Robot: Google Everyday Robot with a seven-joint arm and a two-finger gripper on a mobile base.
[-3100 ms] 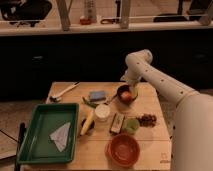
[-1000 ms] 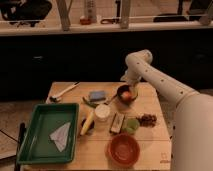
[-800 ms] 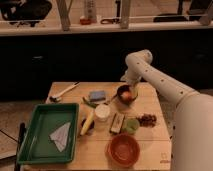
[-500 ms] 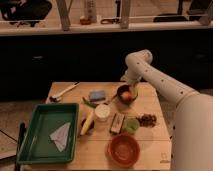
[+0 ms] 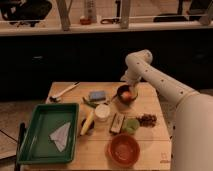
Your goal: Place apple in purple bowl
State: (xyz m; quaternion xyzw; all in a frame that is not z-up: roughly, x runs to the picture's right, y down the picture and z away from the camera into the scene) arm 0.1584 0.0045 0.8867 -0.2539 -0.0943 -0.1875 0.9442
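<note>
On wooden table [image 5: 150, 107], gripper [image 5: 128, 87] hovers just above apple [image 5: 127, 95] inside purple bowl [image 5: 120, 96].

smooth white tubular arm [image 5: 165, 87] with rounded joints, gripper [image 5: 128, 90] over the table.

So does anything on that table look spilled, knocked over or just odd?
Nothing stands out. The apple sits inside the purple bowl, with the gripper right above it. The orange bowl, white cup and green tray all sit upright on the table, with no spill visible.
</note>
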